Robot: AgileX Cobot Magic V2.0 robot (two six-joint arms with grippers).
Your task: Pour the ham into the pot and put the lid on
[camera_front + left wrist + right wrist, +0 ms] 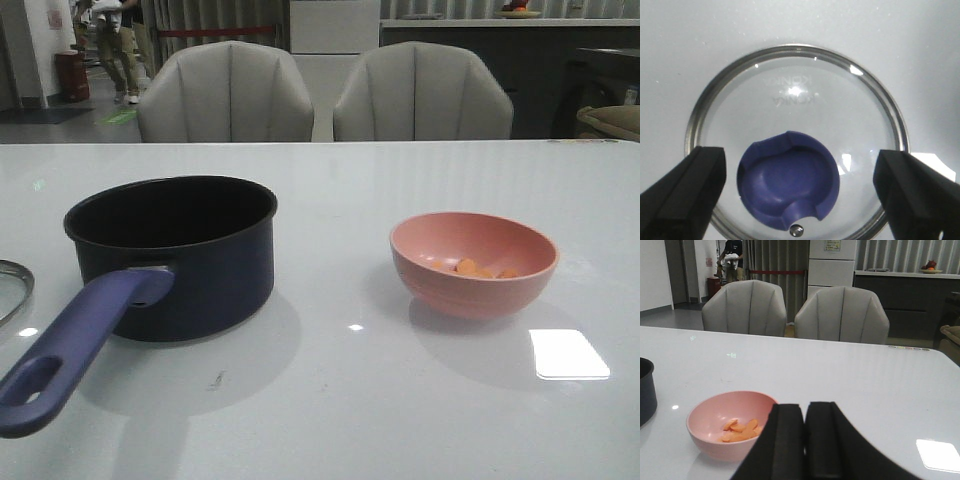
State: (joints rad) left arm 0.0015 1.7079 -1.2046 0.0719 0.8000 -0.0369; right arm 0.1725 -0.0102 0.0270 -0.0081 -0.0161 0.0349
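The dark navy pot (pixel 175 255) stands left of centre on the table, its purple-blue handle (pixel 70 350) pointing to the front left. Orange ham chunks (pixel 475 268) lie in a pink bowl (pixel 472 263) to its right, also seen as ham (pixel 740 430) in the bowl (pixel 727 425) in the right wrist view. The glass lid (pixel 795 135) with its blue knob (pixel 788 179) lies flat on the table; only its rim (pixel 12 290) shows at the front view's left edge. My left gripper (pixel 800 192) hangs open above the lid, fingers either side of the knob. My right gripper (pixel 805 440) is shut and empty, beside the bowl.
Two grey chairs (pixel 225 92) stand behind the table's far edge. A bright light reflection (pixel 568 353) lies on the white tabletop (pixel 350 400) at the front right. Neither arm shows in the front view.
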